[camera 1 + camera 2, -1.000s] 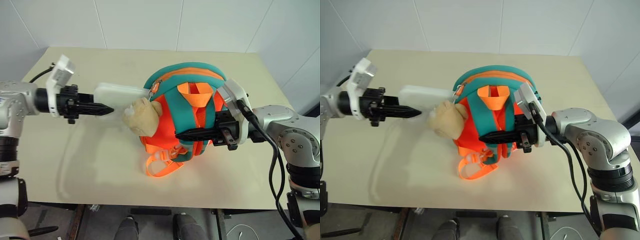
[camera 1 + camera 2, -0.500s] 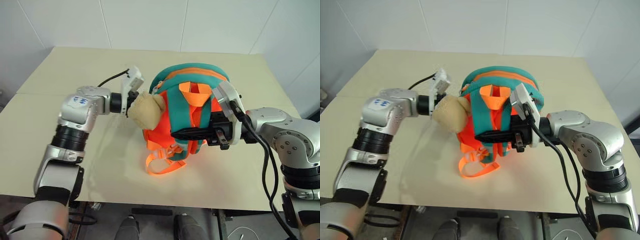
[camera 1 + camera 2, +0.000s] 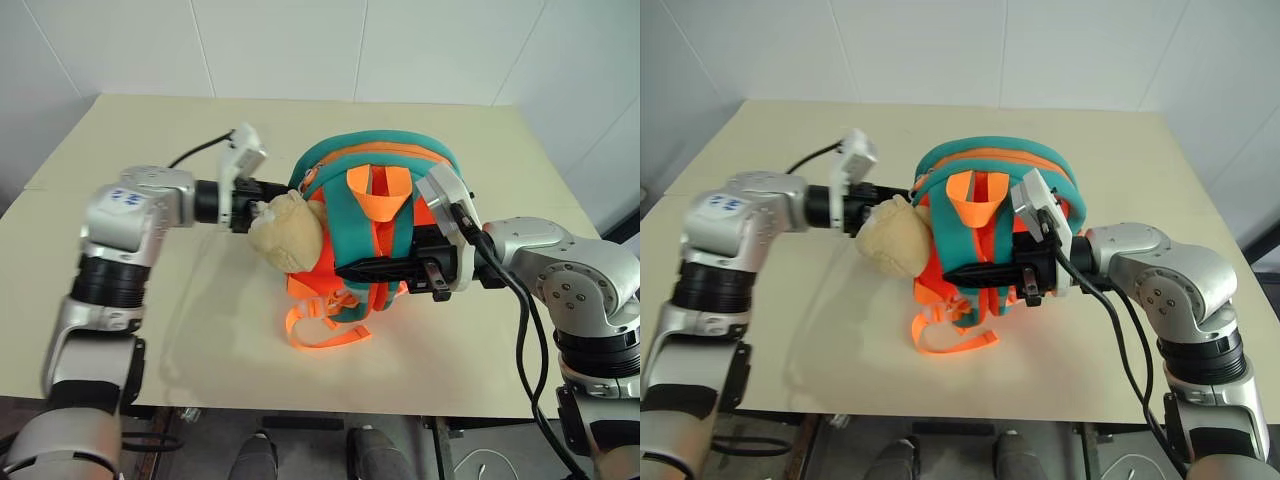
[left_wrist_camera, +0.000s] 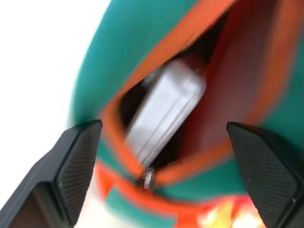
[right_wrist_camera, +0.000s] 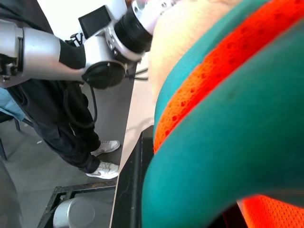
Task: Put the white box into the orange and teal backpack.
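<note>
The orange and teal backpack (image 3: 385, 165) stands upright in the middle of the table, its beige plush toy (image 3: 286, 231) hanging on its left side. In the left wrist view the white box (image 4: 164, 110) lies inside the backpack's open orange-edged mouth (image 4: 109, 128). My left gripper (image 3: 272, 190) is at that mouth, open, with its fingers (image 4: 78, 161) wide apart and clear of the box. My right gripper (image 3: 347, 270) lies level across the front of the backpack, shut on a teal strap (image 5: 223, 156).
The beige table (image 3: 150, 130) has room to the left of and behind the backpack. Orange webbing loops (image 3: 325, 328) trail towards the front edge. A person in dark trousers (image 5: 76, 118) stands beyond the table's front edge.
My left gripper carried the white box rightward from beside the backpack into its mouth and has opened, leaving the box inside. The right gripper kept its hold.
</note>
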### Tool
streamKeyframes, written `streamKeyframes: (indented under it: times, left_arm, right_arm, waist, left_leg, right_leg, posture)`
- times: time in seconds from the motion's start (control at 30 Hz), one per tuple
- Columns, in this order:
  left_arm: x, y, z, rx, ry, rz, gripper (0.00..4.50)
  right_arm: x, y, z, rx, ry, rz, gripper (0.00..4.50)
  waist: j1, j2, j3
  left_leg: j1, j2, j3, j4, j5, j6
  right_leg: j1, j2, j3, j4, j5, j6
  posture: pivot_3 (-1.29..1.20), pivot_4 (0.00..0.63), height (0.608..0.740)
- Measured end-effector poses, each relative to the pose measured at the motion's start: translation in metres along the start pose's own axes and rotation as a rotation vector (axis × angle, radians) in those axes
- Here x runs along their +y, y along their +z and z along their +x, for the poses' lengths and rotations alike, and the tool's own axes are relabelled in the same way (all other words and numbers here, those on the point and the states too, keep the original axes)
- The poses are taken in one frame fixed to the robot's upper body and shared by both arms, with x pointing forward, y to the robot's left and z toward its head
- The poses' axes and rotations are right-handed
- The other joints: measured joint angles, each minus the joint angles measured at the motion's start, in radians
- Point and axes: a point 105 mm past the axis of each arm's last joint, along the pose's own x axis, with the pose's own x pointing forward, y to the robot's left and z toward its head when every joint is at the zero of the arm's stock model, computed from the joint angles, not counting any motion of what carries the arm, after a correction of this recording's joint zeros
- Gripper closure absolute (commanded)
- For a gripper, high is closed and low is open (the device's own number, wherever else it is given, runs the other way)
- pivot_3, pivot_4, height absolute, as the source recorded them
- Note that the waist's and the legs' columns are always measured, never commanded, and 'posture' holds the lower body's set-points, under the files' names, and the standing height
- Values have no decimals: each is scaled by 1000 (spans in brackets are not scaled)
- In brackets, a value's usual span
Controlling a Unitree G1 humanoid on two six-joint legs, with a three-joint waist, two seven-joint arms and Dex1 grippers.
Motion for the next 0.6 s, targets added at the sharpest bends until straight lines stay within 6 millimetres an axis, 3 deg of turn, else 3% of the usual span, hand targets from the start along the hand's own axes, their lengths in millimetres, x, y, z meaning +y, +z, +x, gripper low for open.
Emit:
streamKeyframes:
  times: [0.1,0.23,0.33,0.47,0.6]
  left_arm:
    - [-5,-5,-27,13,22,-15,9]
    - [-29,-11,-41,8,-51,-40,9]
    - [-48,0,-47,-47,-85,-28,9]
    - [-70,6,-42,-77,-111,9,9]
    - [-71,2,-31,-111,-87,-8,9]
  right_arm:
    - [-1,0,0,-2,1,1,4500]
    - [-1,0,1,0,0,-1,4500]
    - [-2,0,1,2,1,-1,4500]
    - [-1,-1,0,5,4,-3,4500]
    - [-2,-1,0,8,1,-6,4500]
  waist:
    - [-5,0,0]
    - [-4,0,0]
    - [-4,0,0]
    - [-5,0,0]
    - [-5,0,0]
  left_leg:
    - [0,0,0,0,0,0]
    - [0,0,0,1,0,0]
    - [0,0,0,1,0,0]
    - [0,0,0,1,0,0]
    - [0,0,0,2,0,0]
  right_leg:
    - [0,0,0,0,0,0]
    - [0,0,0,0,0,0]
    - [0,0,0,0,0,0]
    - [1,0,0,0,0,0]
    - [1,0,0,0,0,0]
  posture:
    - [0,150,740]
    - [0,150,740]
    - [0,150,740]
    - [0,150,740]
    - [0,150,740]
